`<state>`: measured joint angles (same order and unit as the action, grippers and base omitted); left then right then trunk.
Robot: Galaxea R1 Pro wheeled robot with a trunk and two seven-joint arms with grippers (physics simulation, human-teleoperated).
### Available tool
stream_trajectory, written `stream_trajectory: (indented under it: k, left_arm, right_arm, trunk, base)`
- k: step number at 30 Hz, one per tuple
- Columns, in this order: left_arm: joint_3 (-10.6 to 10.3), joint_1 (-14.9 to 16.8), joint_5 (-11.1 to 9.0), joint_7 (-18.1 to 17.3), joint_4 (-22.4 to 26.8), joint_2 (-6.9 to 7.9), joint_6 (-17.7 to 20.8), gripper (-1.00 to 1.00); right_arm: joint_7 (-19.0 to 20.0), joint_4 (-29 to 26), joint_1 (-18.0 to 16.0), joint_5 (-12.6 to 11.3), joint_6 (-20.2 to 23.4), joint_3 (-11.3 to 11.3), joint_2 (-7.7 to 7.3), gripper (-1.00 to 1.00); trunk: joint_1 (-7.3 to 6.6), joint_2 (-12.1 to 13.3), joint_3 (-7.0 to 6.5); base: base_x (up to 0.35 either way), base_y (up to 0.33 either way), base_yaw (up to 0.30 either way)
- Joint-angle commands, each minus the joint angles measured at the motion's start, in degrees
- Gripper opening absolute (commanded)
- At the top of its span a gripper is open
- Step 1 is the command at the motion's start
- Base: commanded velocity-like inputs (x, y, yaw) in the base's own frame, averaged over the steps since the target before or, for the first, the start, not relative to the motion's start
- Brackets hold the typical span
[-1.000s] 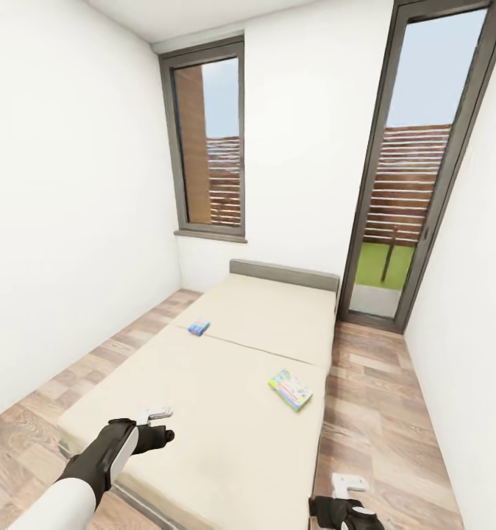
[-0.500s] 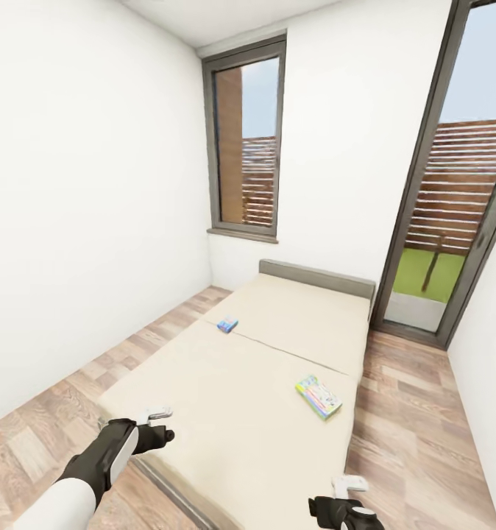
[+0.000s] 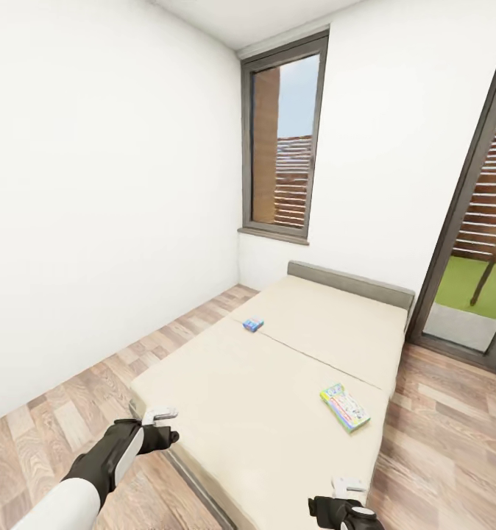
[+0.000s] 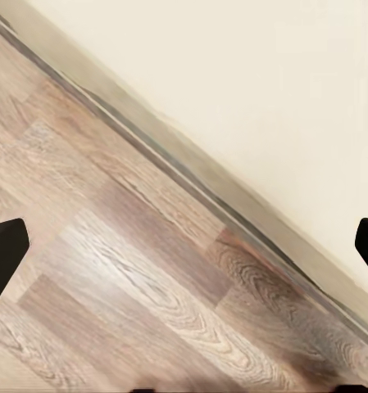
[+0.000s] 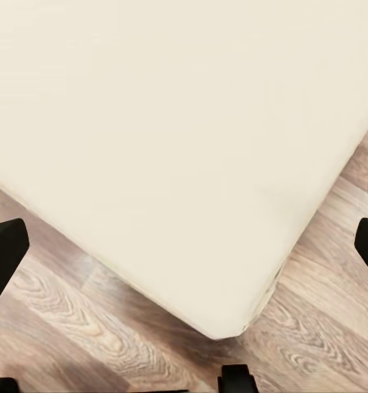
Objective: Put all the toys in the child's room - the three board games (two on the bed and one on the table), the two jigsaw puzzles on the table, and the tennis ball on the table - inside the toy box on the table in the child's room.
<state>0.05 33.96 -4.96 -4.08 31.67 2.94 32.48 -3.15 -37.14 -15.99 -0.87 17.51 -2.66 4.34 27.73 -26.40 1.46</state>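
Head view | green-white board game (image 3: pixel 344 407) lies on bed (image 3: pixel 277 383), ahead of right tool (image 3: pixel 349 495), the nearer arm | both tools wide, empty

The bed (image 3: pixel 277 397) takes up most of the room ahead of me, its near corner (image 5: pixel 224 327) just below my right gripper (image 3: pixel 349 489). Its cream top lies open but for two flat boxes, blue (image 3: pixel 253 324) and green-white (image 3: pixel 344 407), well apart. Bare plank floor (image 3: pixel 93 390) runs along both sides.
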Motion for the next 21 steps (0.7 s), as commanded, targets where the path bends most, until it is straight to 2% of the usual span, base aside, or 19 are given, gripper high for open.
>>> stream_trajectory:
  k: [1, 6, 14, 21]
  left_arm:
    - [-0.72, 0.05, -0.51, 0.04, 0.06, -0.01, 0.29, 1.00]
    - [-1.93, 0.05, -0.56, 0.04, 0.06, -0.03, 0.18, 1.00]
    - [-2.22, 0.05, -0.54, 0.04, 0.07, -0.04, 0.13, 1.00]
    - [-2.24, 0.05, -0.49, 0.04, 0.06, -0.04, 0.13, 1.00]
  right_arm:
    - [-0.11, -0.13, -0.01, -0.10, 0.31, -0.15, 0.05, 1.00]
    - [-0.11, -0.13, -0.02, -0.10, 0.33, -0.15, 0.03, 1.00]
    - [-0.11, -0.13, -0.02, -0.10, 0.32, -0.15, 0.05, 1.00]
    - [-0.11, -0.13, -0.01, -0.10, 0.31, -0.15, 0.05, 1.00]
  trunk:
    - [0.03, -0.13, 0.13]
    - [0.03, -0.13, 0.13]
    - [0.03, -0.13, 0.13]
    - [0.03, -0.13, 0.13]
  base:
    - [0.000, -0.124, 0.291]
    - [0.000, -0.056, 0.291]
    - [-0.005, -0.010, 0.291]
    - [-0.210, -0.001, 0.280]
